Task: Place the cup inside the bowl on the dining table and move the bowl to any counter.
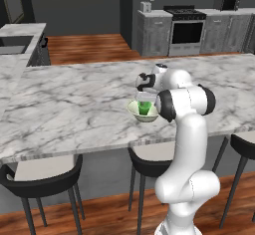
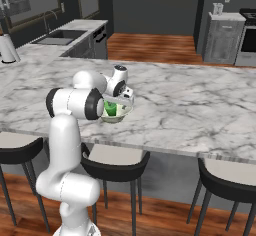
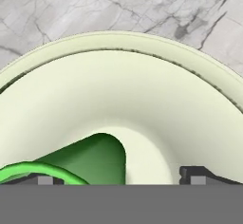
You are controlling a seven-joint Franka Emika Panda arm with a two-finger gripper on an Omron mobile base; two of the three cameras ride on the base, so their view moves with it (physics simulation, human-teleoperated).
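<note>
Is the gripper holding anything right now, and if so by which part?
Nothing is held. The gripper is open above the bowl, and the cup lies inside it, free of the fingertips.

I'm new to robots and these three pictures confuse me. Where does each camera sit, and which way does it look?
Left base view: behind the arm's left, looking forward and down at the table; the white arm rises at lower right over the bowl.
Right base view: behind its right, the arm rising at lower left; same bowl and green cup.
Hand view: on the hand, looking down into the bowl; the end effector tips show at bottom, open.
All share the bowl holding the cup.
</note>
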